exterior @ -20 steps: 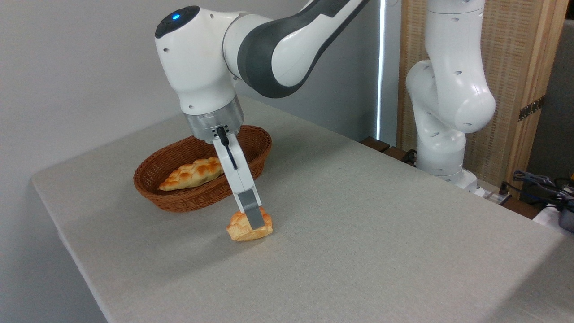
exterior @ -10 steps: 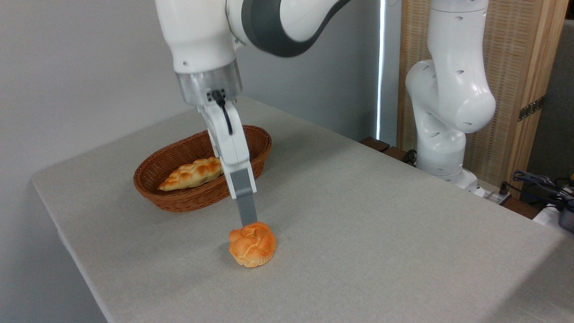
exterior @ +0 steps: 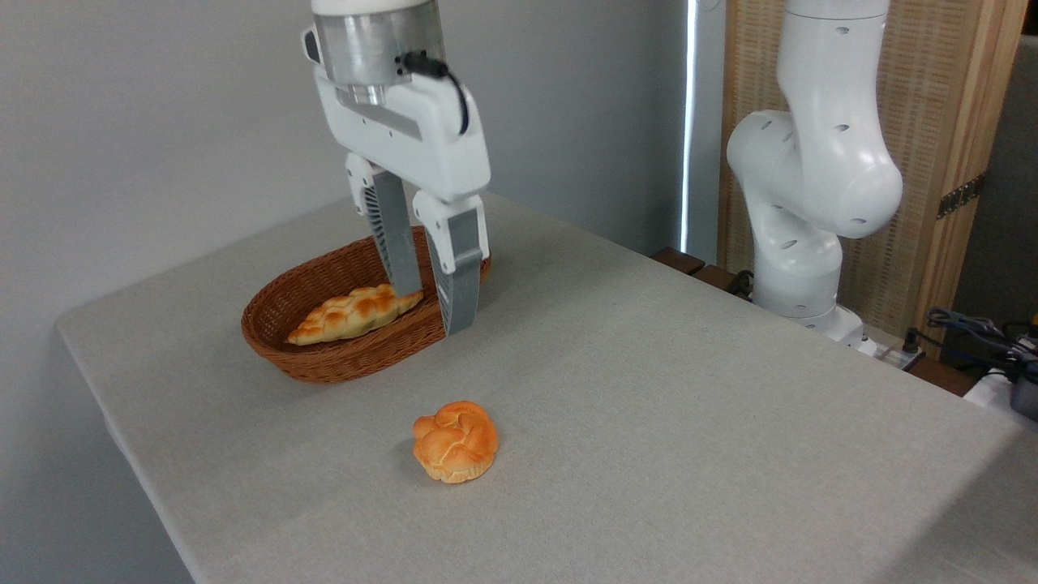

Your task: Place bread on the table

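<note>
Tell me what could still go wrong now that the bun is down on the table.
1. The bun sits free on the cloth table, round and unheld; a bump could roll it toward the near edge.
2. The open gripper hangs high above the table; only a sideways retreat that dips low might clip the basket or the long loaf inside.
</note>
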Motion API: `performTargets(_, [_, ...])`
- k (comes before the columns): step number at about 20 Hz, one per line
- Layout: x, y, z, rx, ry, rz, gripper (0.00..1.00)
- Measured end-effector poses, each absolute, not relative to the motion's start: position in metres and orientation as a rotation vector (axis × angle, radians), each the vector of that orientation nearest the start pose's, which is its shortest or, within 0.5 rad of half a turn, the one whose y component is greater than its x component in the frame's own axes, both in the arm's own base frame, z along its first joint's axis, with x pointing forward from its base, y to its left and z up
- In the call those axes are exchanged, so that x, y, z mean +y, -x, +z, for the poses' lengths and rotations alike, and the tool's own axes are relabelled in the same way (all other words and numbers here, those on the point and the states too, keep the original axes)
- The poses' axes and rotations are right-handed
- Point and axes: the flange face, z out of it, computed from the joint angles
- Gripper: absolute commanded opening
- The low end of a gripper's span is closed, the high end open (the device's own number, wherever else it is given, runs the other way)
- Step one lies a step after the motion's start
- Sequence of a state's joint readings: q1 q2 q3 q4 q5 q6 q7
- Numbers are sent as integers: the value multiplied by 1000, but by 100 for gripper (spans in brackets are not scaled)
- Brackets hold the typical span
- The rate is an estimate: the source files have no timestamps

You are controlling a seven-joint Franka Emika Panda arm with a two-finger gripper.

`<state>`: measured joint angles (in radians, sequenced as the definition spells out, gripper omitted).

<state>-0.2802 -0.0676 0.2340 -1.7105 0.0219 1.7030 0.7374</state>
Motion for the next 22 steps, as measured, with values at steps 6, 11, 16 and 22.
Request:
performTargets(6, [-39,-549,605,1036,2979,-102,100])
performTargets(11, [-33,-558,602,1014,2994,-95,100])
performTargets(16, [-43,-572,606,1039,2989,-55,100])
performTargets(22, [-42,-574,611,1034,2989,-62,100])
